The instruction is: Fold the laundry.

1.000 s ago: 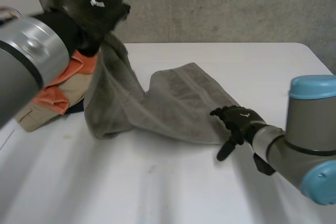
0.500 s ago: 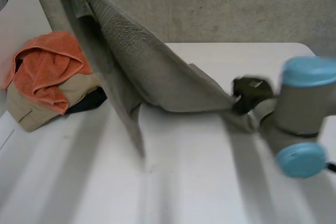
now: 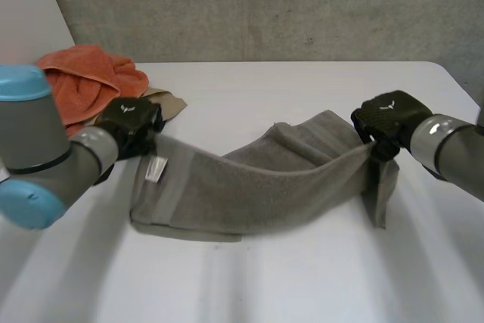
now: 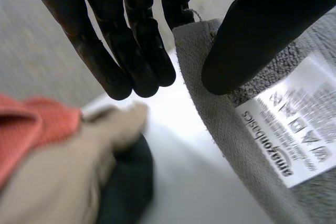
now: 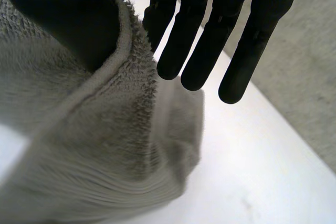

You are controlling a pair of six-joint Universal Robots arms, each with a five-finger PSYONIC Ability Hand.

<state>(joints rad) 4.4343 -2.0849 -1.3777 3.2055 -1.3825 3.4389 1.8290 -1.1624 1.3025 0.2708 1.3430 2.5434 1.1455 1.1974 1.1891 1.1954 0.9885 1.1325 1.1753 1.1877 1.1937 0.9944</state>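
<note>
A grey towel (image 3: 249,179) hangs stretched between my two hands, sagging in the middle with its lower fold on the white table (image 3: 302,277). My left hand (image 3: 130,122) is shut on the towel's left corner, just above the white label (image 3: 155,169). In the left wrist view the thumb (image 4: 262,30) presses the towel (image 4: 220,129) beside the label (image 4: 294,129), with the fingers (image 4: 131,51) straight. My right hand (image 3: 389,117) is shut on the right end. There the thumb (image 5: 63,9) pins the towel's edge (image 5: 79,129) against straight fingers (image 5: 199,40).
A pile of laundry sits at the back left: an orange towel (image 3: 87,81) over a beige cloth (image 3: 170,102), with a dark piece (image 4: 128,182) beneath, close behind my left hand. A concrete wall (image 3: 302,5) stands behind the table.
My left hand has come down from high up with the towel's corner. My right hand, open beside the towel a second ago, has shut on its right end and lifted it.
</note>
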